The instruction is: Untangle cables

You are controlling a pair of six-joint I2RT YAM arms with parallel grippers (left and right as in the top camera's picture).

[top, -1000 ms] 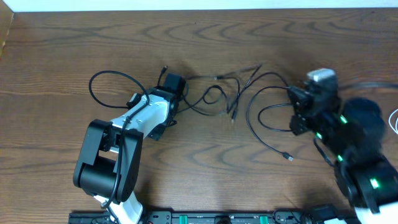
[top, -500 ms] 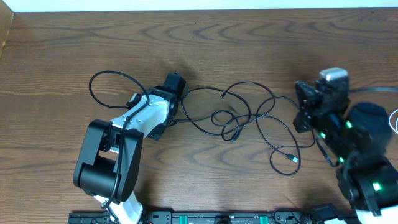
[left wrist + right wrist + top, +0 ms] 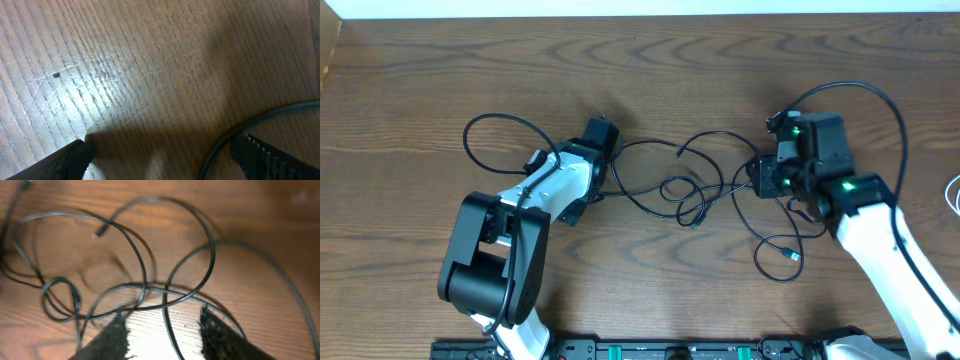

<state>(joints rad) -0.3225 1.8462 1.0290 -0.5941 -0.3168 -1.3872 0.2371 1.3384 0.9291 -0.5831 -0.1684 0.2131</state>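
Clearly we see the right gripper (image 3: 162, 321) part-open over the cables (image 3: 212, 250), the left gripper (image 3: 160, 145) wide open beside them, both empty.

cables (image 3: 703, 200) | thin, black | loose overlapping loops, still tangled | lying flat, centre

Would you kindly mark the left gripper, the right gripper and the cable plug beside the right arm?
left gripper (image 3: 162, 145): left wrist view, midway between fingertips.
right gripper (image 3: 161, 316): right wrist view, midway between fingertips.
cable plug (image 3: 791, 256): overhead view, plug body.
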